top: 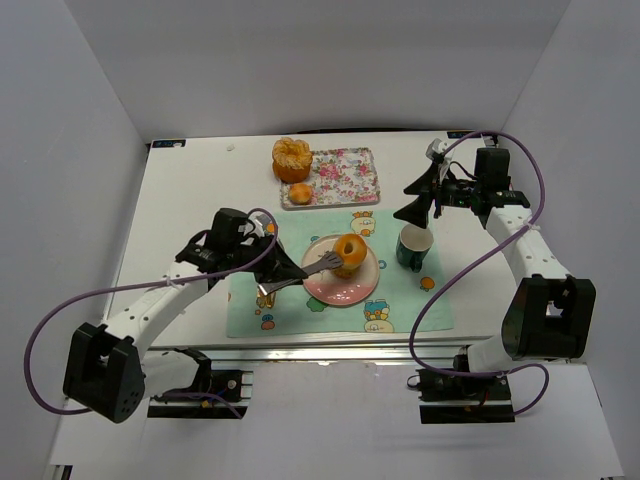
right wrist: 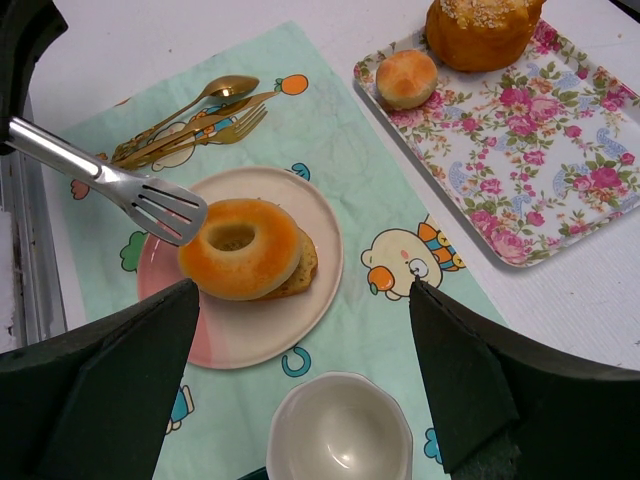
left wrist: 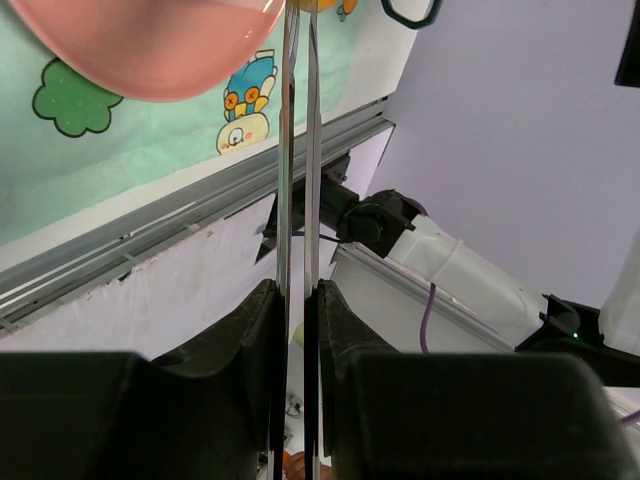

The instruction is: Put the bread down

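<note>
Over the placemat [top: 395, 300], left tool [top: 280, 268] narrowly clamps tongs [top: 310, 272].

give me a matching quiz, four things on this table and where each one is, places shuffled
Things
1. ring-shaped bread
2. small round bun
3. tongs
4. cup

Places
A. on the floral tray
B. clamped in the left gripper
C. on the green mat, beside the plate
D. on the pink plate

Pairs: 1-D, 2-A, 3-B, 4-C
</note>
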Motion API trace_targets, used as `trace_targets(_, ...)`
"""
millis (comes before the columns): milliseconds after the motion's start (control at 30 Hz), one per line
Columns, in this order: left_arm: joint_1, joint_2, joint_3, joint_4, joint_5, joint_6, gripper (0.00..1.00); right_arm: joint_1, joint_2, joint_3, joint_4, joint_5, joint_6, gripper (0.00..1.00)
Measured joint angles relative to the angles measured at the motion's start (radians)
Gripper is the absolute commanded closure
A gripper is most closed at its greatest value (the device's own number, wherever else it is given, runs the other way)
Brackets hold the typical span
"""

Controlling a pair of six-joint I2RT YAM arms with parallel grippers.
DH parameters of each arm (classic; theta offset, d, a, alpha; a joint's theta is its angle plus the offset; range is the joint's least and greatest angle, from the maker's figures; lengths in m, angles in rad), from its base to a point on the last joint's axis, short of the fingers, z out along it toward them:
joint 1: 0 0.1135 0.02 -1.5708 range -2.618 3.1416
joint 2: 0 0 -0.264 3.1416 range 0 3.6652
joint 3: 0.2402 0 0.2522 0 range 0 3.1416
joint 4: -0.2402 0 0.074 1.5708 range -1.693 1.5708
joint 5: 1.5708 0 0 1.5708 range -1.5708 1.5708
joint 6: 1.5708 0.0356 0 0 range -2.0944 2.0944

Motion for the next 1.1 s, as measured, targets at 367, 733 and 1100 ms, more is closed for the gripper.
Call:
trace_targets(367, 0.000, 0.059, 0.003, -0.050, -0.008, 0.069, 0.54, 0.000, 0.000, 0.000, 0.000, 0.000, 0.000, 0.11)
trace_targets(733, 0.000, 0.048, 0.026, -0.091, -0.013, 0.092, 0.51, 0.000, 0.000, 0.000, 0.000, 0.000, 0.000, 0.11)
trace_targets(1100, 0.000, -0.035, 0.027, -0.129, -0.023, 0.078, 0.66, 0.000, 0.000, 0.000, 0.000, 0.000, 0.000, 0.10)
